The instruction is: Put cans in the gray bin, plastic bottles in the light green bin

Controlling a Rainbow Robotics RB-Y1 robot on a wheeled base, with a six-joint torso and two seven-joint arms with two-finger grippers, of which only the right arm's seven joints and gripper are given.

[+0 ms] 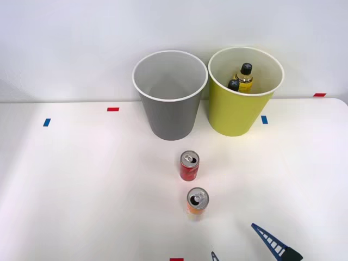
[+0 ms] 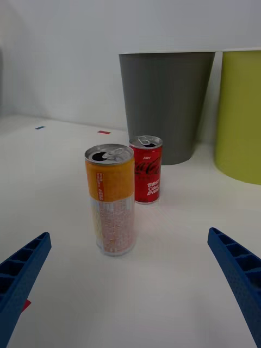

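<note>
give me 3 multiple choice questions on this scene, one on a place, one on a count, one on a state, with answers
1. Where do the black-capped plastic bottles sit?
A. in the gray plastic bin
B. in the tall lime-green plastic bin
C. on the table

2. How many slim drink cans stand on the white table?
A. one
B. two
C. three

3. What state is the right hand in?
A. open, holding nothing
B. shut on the orange can
C. shut on a bottle

Answers:
1 B, both caps show inside the lime-green bin.
2 B, the red can and the orange-and-white can.
3 A, its blue fingers stand wide apart, short of the orange can.
</note>
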